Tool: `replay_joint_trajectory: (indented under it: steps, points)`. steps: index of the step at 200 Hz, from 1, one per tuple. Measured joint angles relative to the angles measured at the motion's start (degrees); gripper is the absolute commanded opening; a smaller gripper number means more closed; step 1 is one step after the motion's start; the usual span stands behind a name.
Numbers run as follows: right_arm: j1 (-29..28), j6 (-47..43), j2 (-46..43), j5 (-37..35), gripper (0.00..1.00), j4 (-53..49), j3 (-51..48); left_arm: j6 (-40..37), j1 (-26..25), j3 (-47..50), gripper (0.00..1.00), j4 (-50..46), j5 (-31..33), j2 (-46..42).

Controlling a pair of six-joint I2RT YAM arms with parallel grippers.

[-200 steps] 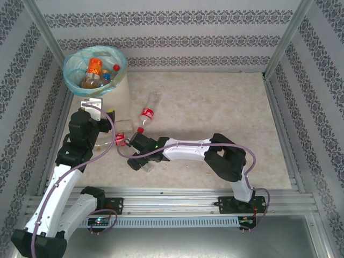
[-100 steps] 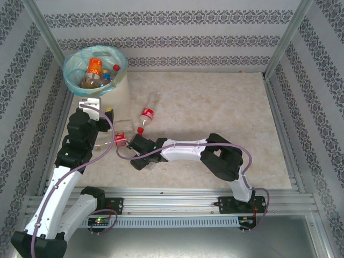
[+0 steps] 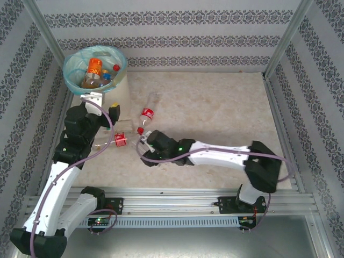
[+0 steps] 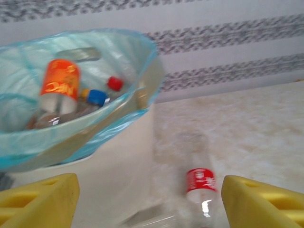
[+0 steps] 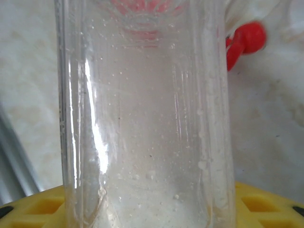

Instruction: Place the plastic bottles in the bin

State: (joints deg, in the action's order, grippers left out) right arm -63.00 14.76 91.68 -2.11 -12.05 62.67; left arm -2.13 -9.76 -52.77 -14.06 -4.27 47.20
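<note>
- Plastic bottles [image 3: 95,72] are gathered in the bin [image 3: 66,69], far left; a red-labelled bottle [image 3: 147,114] is laid on the worktop [image 3: 215,107].
- A clear bottle [image 5: 142,118] is clamped by the right pincer [image 3: 144,150].
- The left pincer [image 4: 149,190] is spread open.

Left arm [image 3: 56,185], right arm [image 3: 223,156]: glossy white tubular links, bulky black joint housings. Lilac cables [image 3: 83,159] loop loosely along each. Green indicator light [image 3: 180,142] on right arm's far link. Black base blocks [image 3: 95,196] at the near edge. Left gripper [image 4: 149,202], right gripper [image 5: 149,209]: yellow moulded fingers [image 4: 40,199] with recessed pockets.
</note>
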Motion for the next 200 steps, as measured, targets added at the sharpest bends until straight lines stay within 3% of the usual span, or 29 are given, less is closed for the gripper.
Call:
replay_joint_trajectory:
  steps: [54,103,151,200]
  points:
    - [12.83,-1.70,-21.66,6.36,0.54,5.33,-7.91,6.86,0.00,-3.41,1.00,7.89,-24.81,4.90]
    - [21.51,-3.69,-33.73,16.50,0.54,10.54,-8.00,19.41,-0.07,-2.54,1.00,29.59,-47.76,9.25]
    - [22.40,-4.96,-34.95,25.31,0.54,13.97,-6.19,31.76,-3.65,-2.08,1.00,47.19,-58.71,13.00]
    - [22.10,-4.48,-32.13,32.65,0.54,18.88,-2.05,34.82,-8.81,-2.73,1.00,50.58,-63.45,14.53]
